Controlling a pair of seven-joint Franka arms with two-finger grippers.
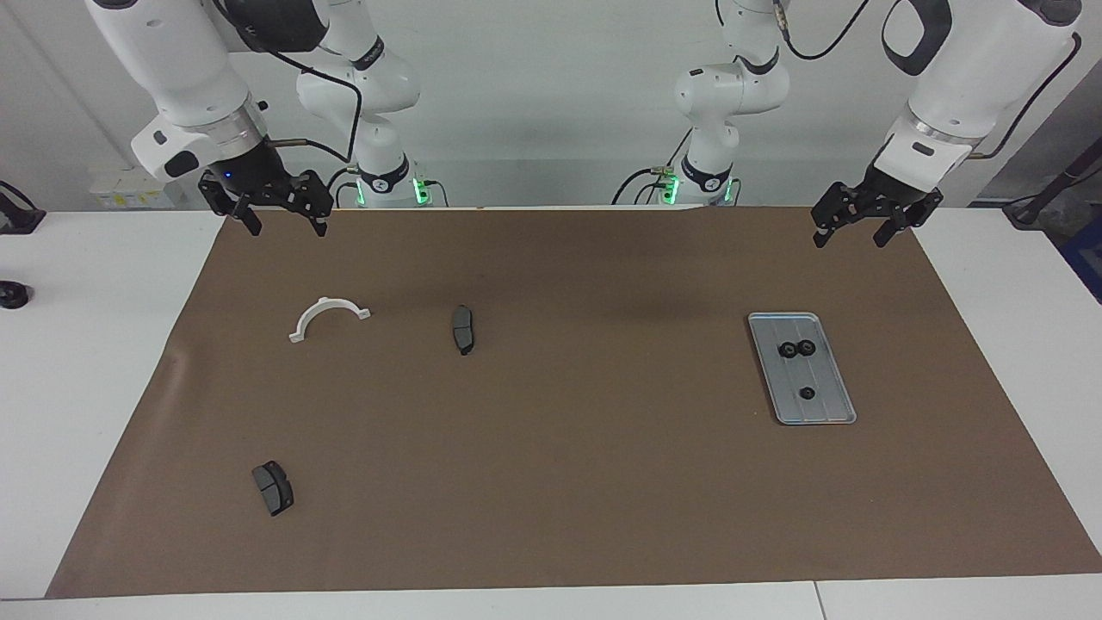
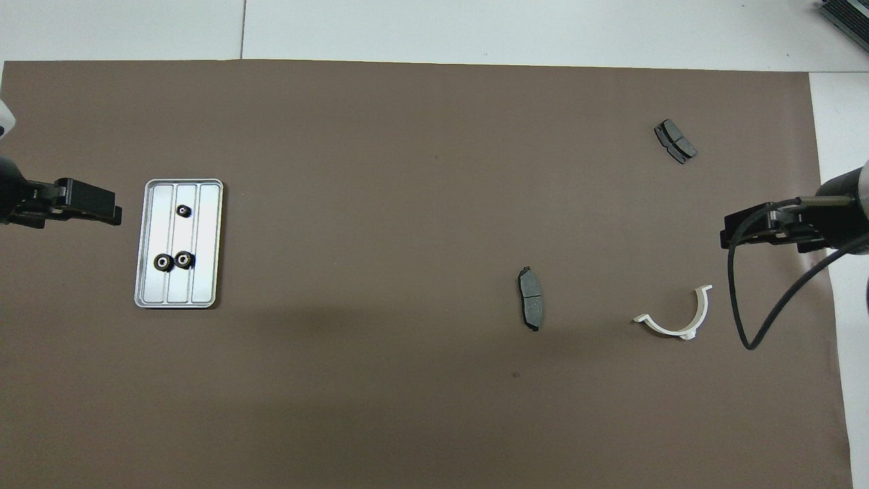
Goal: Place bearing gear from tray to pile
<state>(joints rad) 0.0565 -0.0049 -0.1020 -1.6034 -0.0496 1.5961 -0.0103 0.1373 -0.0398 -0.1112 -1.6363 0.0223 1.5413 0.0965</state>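
The silver-grey ridged tray lies on the brown mat toward the left arm's end. Three small black bearing gears rest in it: a touching pair and a single one farther from the robots. The pile is scattered toward the right arm's end: a white half-ring bracket and two dark brake pads. My left gripper hangs open over the middle of the mat's end, near the tray. My right gripper hangs open over the middle of the mat's other end.
The brown mat covers most of the white table. A small black knob sits on the bare table past the right arm's end of the mat. A black cable loops down from the right wrist.
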